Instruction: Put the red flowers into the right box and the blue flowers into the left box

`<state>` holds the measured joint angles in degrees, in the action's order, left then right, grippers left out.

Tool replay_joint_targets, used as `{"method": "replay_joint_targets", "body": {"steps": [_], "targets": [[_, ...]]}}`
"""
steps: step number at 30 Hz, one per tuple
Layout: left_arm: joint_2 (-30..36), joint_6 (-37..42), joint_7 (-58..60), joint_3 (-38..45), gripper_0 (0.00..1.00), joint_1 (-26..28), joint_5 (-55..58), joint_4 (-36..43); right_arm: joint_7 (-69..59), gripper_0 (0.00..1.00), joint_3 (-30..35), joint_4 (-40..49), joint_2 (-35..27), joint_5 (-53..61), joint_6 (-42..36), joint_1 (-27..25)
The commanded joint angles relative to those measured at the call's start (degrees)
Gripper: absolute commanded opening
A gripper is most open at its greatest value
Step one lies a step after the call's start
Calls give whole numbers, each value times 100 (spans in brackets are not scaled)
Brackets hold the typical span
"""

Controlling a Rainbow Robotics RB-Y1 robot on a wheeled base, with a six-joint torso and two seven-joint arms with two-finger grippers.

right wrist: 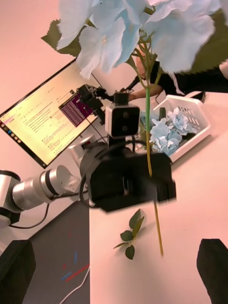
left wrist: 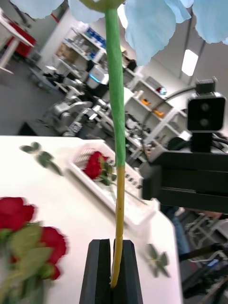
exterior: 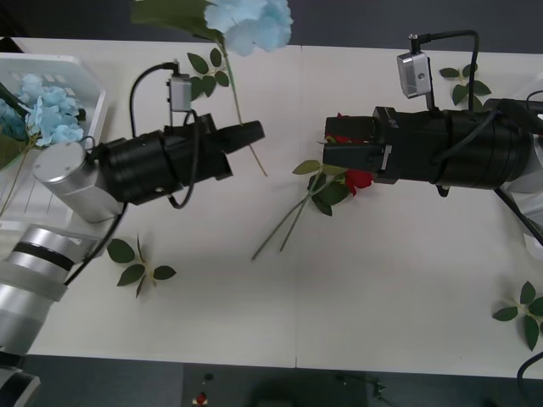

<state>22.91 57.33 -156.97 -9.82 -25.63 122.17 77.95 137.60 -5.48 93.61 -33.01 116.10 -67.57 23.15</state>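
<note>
The task looks partly done: on the white bench (exterior: 339,297) two red flowers (exterior: 344,182) lie unsorted at mid-bench, just under the right gripper (exterior: 325,151), whose jaws are apart. The left gripper (left wrist: 113,280) has its jaws clamped on a blue flower's stem (left wrist: 116,118), head (exterior: 250,21) raised. Farther off, the left box (exterior: 85,80) holds blue flowers (exterior: 42,110); the right box (left wrist: 128,209) holds a red rose (left wrist: 95,165).

Even overhead light washes the white table (exterior: 339,288) bright, with soft, faint shadows under both arms. A ceiling panel (left wrist: 189,62) glares. Near blue petals (right wrist: 180,33) and red roses (left wrist: 28,237) lie out of focus.
</note>
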Motion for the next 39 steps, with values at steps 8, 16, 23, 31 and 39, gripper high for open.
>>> {"method": "replay_joint_targets", "body": {"steps": [8, 16, 23, 31, 39], "targets": [[1347, 59, 246, 1860, 0, 32, -1160, 97, -216, 100, 12, 132, 58, 62, 16, 146], [1866, 59, 1266, 3196, 0, 383, -2584, 106, -550, 100, 12, 132, -118, -8, 16, 154], [2059, 42, 1415, 4163, 0, 937, -3181, 106, -1227, 100, 3, 123, -557, -43, -81, 172], [2367, -152, 1380, 4506, 0, 1579, -3217, 106, -1965, 100, 3, 132, -1199, -43, -239, 172], [2464, -284, 1283, 4761, 0, 2001, -3217, 159, -2826, 100, -23, 457, -1638, -377, -257, 172]]}}
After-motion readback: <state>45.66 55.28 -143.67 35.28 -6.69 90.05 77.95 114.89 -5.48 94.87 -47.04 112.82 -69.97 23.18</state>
